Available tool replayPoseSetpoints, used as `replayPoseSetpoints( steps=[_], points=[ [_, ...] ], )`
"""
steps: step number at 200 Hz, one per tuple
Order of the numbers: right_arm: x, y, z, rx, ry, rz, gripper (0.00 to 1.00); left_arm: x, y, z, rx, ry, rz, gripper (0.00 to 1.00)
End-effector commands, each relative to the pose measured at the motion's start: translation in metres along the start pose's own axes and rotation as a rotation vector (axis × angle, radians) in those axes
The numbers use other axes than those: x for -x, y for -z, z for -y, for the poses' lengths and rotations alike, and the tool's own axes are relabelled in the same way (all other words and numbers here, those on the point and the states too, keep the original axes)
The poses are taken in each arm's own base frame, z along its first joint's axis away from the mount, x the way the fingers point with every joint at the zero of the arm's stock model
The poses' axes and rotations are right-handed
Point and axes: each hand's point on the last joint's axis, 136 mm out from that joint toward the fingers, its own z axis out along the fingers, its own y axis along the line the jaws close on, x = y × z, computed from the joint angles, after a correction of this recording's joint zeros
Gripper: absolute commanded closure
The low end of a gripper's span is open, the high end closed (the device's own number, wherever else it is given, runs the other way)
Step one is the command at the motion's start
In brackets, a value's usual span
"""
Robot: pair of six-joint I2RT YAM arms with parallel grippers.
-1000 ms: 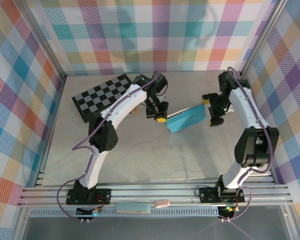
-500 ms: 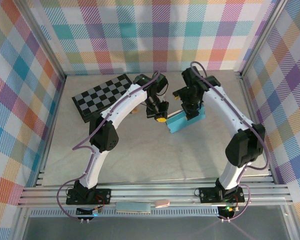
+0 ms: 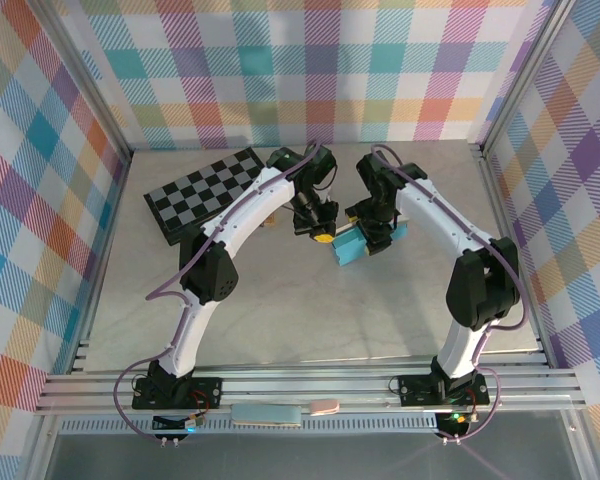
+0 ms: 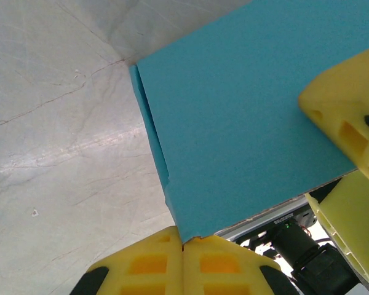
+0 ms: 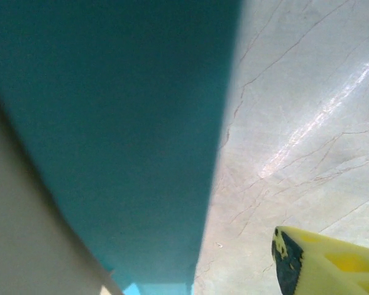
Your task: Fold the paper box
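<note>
paper box sits mid-table between the two grippers, long edge running left-right. Left gripper is pressed together, pinching the box's near corner. Right gripper is spread, straddling the box. One finger stands clear of the card, bare marble showing between them. Open table in front toward the bases and off to the right. Checkerboard lies back left, well apart from the box, and the left arm crosses over its corner. Plaid walls close three sides.
</note>
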Motion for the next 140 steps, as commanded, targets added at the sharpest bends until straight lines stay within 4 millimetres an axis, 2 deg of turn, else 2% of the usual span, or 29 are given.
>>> replayPoseSetpoints(
  steps=[1, 54, 82, 99, 140],
  points=[
    [-0.008, -0.001, -0.001, 0.01, -0.019, -0.023, 0.33, -0.004, 0.0, 0.002, -0.003, -0.012, -0.02, 1.0],
    [-0.009, -0.014, 0.007, -0.004, -0.058, -0.031, 0.46, 0.007, 0.002, 0.016, -0.066, 0.028, 0.03, 1.0],
    [-0.007, -0.015, 0.007, -0.004, -0.073, -0.025, 0.51, 0.009, 0.003, 0.02, -0.095, 0.051, 0.046, 1.0],
    [-0.007, -0.015, 0.007, 0.002, -0.087, -0.027, 0.57, 0.01, 0.003, 0.023, -0.112, 0.062, 0.057, 1.0],
    [-0.005, -0.017, 0.006, -0.001, -0.118, -0.038, 0.63, 0.013, 0.002, 0.031, -0.171, 0.111, 0.079, 1.0]
  ],
)
